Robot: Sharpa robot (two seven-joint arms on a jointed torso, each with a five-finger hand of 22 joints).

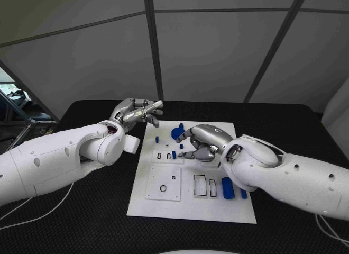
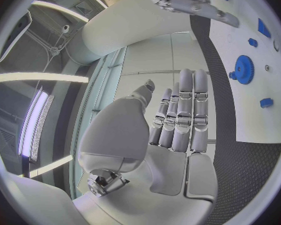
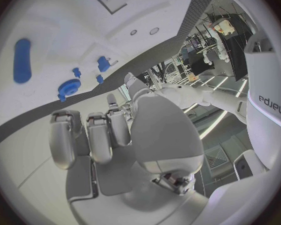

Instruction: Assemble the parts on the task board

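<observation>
The flat white rectangular task board [image 1: 191, 209] lies mid-worktop. The right hand [image 1: 199, 144], at its centre, hovers empty near a small blue plastic peg [image 1: 174, 155] beside a slot. Next: move the right hand away. The left hand [image 1: 135, 112], at eleven o'clock, is spread, empty. A blue gear [image 1: 177, 133] remains at twelve.

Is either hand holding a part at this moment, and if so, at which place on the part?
The left hand holds nothing; its fingers are extended. The right hand is empty too, over the task board.
</observation>
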